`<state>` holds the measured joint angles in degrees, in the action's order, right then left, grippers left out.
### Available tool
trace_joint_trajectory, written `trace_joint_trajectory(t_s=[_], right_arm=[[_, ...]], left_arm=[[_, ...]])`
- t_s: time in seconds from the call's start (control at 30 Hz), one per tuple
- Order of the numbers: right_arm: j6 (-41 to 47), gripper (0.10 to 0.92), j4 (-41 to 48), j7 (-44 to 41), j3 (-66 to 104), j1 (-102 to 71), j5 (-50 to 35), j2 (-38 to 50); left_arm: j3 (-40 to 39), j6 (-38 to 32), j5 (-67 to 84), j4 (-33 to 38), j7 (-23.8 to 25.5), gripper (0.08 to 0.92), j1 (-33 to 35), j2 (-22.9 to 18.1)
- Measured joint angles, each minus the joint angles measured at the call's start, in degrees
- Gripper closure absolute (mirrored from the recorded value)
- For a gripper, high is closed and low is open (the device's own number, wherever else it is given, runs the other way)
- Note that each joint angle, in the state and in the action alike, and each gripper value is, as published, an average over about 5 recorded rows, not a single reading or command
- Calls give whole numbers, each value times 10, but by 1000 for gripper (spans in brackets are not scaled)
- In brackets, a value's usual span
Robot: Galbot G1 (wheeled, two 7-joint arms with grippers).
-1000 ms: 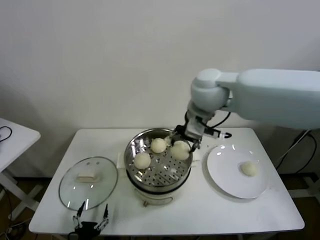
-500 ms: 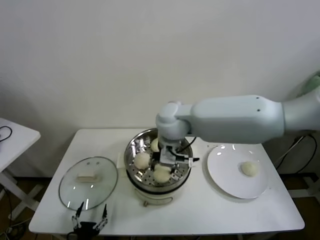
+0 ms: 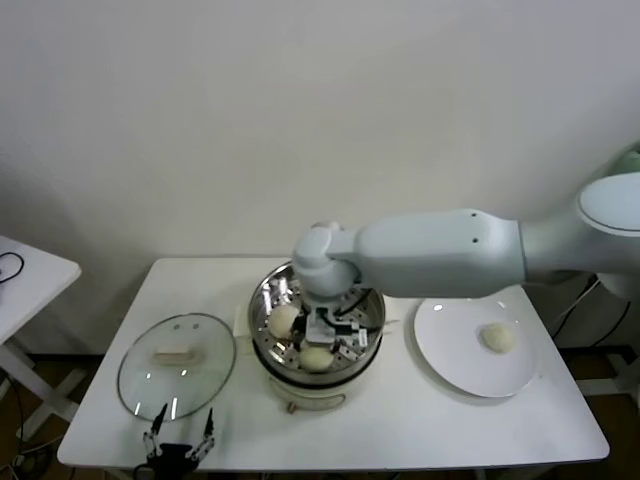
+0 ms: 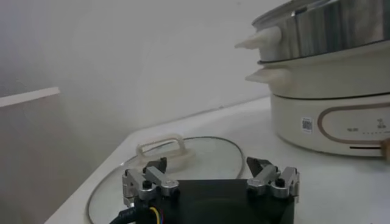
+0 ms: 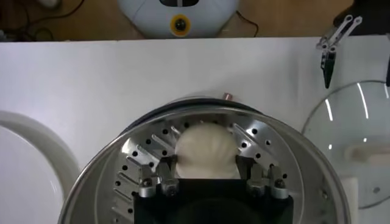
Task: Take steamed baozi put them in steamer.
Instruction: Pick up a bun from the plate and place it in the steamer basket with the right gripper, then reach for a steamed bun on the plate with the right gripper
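The steamer [image 3: 268, 300] stands mid-table, a shiny steel pot on a cream base. My right gripper [image 3: 326, 342] reaches down into it. In the right wrist view my right gripper [image 5: 207, 171] is opening around a creamy-white baozi [image 5: 206, 149], which is on the perforated tray [image 5: 268, 143]. In the head view this baozi [image 3: 316, 358] is at the steamer's front. Another baozi [image 3: 284, 320] lies at its left. My arm hides the steamer's back part. One baozi [image 3: 498, 337] lies on the white plate [image 3: 450, 350]. My left gripper [image 3: 181, 442] is parked open at the table's front left edge.
The glass lid [image 3: 145, 375] with a cream handle lies left of the steamer, just beyond my left gripper [image 4: 207, 173]. It also shows in the left wrist view [image 4: 207, 152]. The plate sits right of the steamer. A second white table [image 3: 30, 270] stands at the far left.
My right arm has swung from the steamer's back right rim to its front. It has lowered the baozi it held down into the pot. The left arm has not moved.
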<state>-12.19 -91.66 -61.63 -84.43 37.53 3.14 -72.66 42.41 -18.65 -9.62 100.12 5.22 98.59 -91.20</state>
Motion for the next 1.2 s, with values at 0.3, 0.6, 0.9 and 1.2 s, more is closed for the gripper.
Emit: trace_joint_trajectory(t_s=[0.3, 0.6, 0.9, 1.2], right_arm=[[-5, 205, 7, 0, -2, 15, -10, 12], [0, 203, 53, -21, -40, 85, -91, 65], [42, 203, 128, -33, -119, 118, -190, 154], [76, 203, 197, -27, -138, 71, -186, 244]], left_arm=[[0, 0, -1, 3, 0, 177, 2, -2], [-3, 2, -2, 6, 0, 177, 1, -5], [-3, 2, 3, 10, -1, 177, -2, -5], [-3, 1, 4, 8, -1, 177, -3, -5]])
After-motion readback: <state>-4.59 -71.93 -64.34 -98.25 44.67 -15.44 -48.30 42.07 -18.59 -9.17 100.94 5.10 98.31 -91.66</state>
